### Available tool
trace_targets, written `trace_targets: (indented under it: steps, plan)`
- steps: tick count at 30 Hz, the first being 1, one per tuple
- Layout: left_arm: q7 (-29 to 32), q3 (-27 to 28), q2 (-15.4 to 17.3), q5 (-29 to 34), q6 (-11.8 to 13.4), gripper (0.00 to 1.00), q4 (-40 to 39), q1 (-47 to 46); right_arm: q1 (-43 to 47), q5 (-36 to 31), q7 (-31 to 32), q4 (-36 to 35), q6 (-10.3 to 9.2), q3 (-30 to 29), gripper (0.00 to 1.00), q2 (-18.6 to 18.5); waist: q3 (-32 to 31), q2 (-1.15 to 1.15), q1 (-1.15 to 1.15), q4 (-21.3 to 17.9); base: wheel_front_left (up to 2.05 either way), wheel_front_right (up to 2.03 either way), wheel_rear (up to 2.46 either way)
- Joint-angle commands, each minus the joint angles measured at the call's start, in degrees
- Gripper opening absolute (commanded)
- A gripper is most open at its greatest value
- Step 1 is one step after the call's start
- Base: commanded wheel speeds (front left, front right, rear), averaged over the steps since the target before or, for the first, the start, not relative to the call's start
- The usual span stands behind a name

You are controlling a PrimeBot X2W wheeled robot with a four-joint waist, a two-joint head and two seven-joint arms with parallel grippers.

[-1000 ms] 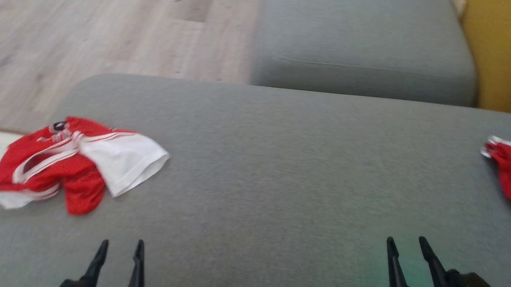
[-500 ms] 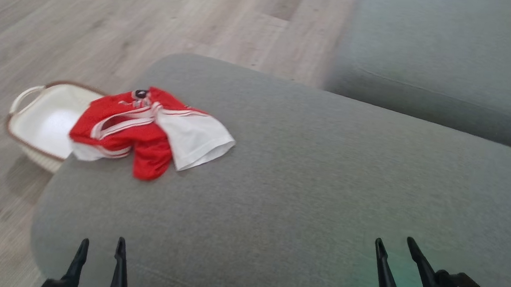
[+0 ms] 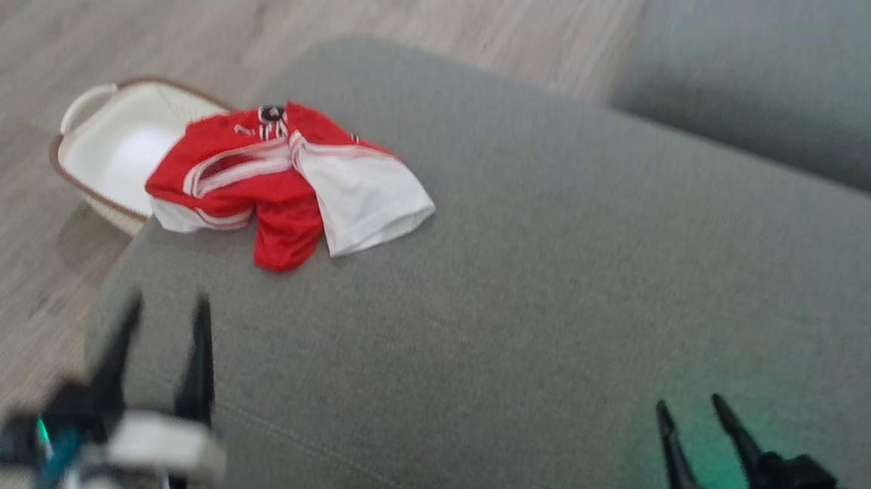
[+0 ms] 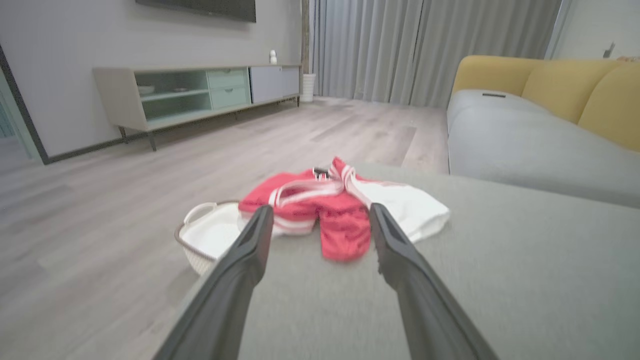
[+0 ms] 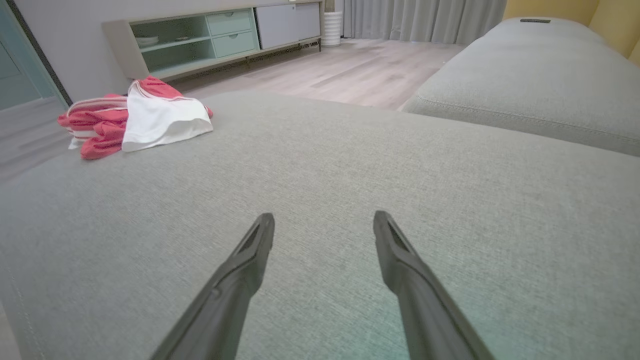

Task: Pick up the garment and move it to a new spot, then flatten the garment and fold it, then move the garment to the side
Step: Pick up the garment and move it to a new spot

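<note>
A crumpled red and white garment (image 3: 288,182) lies near the far left corner of the grey cushion (image 3: 554,282). It appears again in the left wrist view as the garment (image 4: 345,210) and in the right wrist view as the garment (image 5: 135,115). My left gripper (image 3: 167,307) stands open above the cushion's left front, short of the garment, with nothing between its fingers. In its own view the left gripper (image 4: 317,215) frames the garment ahead. My right gripper (image 3: 690,415) is open at the lower right, far from the garment. The right gripper (image 5: 324,220) hovers over bare cushion.
A white basket (image 3: 108,149) with a brown rim sits on the wooden floor, right beside the cushion's left edge under the garment. A second grey cushion (image 3: 778,84) lies beyond. A sideboard (image 4: 200,90) stands along the far wall, and yellow sofa backs (image 4: 560,85) rise at the right.
The head camera has swung left, bringing the basket into view and losing a second red cloth at the right. My left gripper has risen and reached forward toward the garment. The right gripper has shifted and turned a little.
</note>
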Motion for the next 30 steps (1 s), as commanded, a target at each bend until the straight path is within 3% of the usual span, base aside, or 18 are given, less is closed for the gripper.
trace_targets:
  steps: [1,7,10,19,25,29,30]
  plan:
    - [-0.7,2.2,0.1,0.5,0.1,1.00,-3.3,-6.2,-3.1,-0.4,-0.8,-2.1,-0.04,1.3,1.00,-2.7,4.5,0.00,0.00,-0.3,0.00,0.00,0.00]
    - [-0.7,3.0,1.5,1.5,-0.6,1.00,-2.7,-18.8,-5.6,-0.4,-0.8,-3.7,-0.04,1.6,1.00,-8.6,11.7,0.00,0.00,-0.9,0.00,0.00,0.00]
    - [-0.7,3.0,3.0,3.3,0.0,1.00,2.0,-27.2,-7.0,-0.4,-0.8,-4.9,-0.04,1.3,1.00,-12.8,16.2,0.00,0.00,-1.1,0.00,0.00,0.00]
    - [2.5,4.8,5.9,2.1,0.9,1.00,34.8,-50.7,-9.9,1.4,0.5,-10.6,-0.04,0.2,1.00,-22.5,26.9,0.00,0.00,-3.1,0.00,0.00,0.00]
    - [12.5,9.4,6.2,-4.5,-0.2,1.00,55.4,-58.2,-11.2,1.4,1.8,-14.6,-0.04,-1.5,1.00,-24.3,31.3,0.00,0.00,-5.7,0.00,0.00,0.00]
    - [10.9,9.3,6.7,-5.0,-0.8,1.00,60.3,-59.7,-11.3,1.2,1.9,-15.8,-0.04,-2.7,1.00,-24.6,32.8,0.00,0.00,-6.6,0.00,0.00,0.00]
    - [10.2,9.1,6.7,-5.0,-0.9,0.56,61.2,-59.8,-11.4,1.1,2.0,-16.0,-0.04,-2.8,1.00,-24.6,33.0,0.00,0.00,-6.8,0.00,0.00,0.00]
